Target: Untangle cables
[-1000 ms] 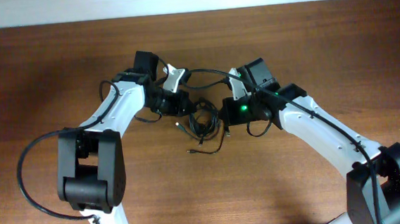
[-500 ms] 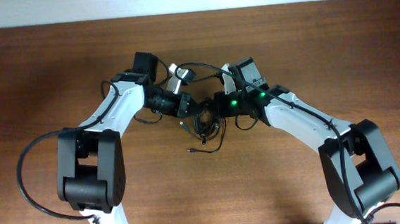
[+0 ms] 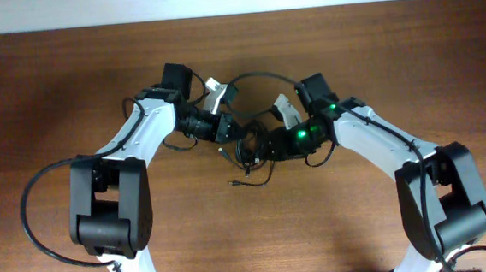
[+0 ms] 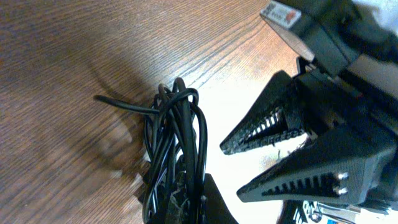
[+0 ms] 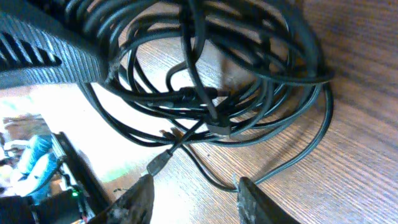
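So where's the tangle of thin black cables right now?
The tangle of thin black cables lies mid-table in the overhead view, between the left fingers and right fingers.

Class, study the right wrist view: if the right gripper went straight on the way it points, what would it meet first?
The cables, probably: the tangled loops lie just ahead of the open right gripper, though depth is hard to judge.
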You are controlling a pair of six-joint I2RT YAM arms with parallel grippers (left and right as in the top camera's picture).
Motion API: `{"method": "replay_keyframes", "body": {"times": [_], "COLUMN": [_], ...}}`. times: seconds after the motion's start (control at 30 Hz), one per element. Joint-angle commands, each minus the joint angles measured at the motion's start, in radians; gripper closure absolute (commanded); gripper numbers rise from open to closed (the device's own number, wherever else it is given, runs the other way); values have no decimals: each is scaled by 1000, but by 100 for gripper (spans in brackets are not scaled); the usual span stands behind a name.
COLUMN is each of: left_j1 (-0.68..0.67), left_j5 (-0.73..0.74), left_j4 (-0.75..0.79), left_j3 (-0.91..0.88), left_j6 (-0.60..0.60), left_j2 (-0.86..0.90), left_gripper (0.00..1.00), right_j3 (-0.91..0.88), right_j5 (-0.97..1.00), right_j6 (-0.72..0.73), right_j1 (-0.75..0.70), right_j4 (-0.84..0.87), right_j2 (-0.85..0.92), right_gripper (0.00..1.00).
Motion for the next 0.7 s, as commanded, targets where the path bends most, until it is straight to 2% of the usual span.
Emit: {"method": "replay_keyframes", "body": {"times": [0.0,0.17,0.3,0.43,0.5,0.67], "left_j1": [-3,-3,-2,-2,-2,-2], "left_j5": [31,31,31,31,31,30], "left_j4": [1,-3,-3,-3,-2,-2], "left_j3": [-2,-2,-2,-2,-2,-2], "left_j6": [-16,-26,-26,-26,-26,-25], "left_j2": [7,7,7,7,7,7], "left_gripper": [100,100,100,100,100,100], "right_j3": [0,0,0,0,0,-1], "right_j5": [137,409,422,421,422,425], "right_j6": [16,139,206,207,208,230], "right_j1": [67,147,150,177,180,187], "right_j4": [7,45,88,139,151,150], "right_j2": [-12,-8,5,33,33,56], "right_gripper": [59,60,67,69,76,79]}}
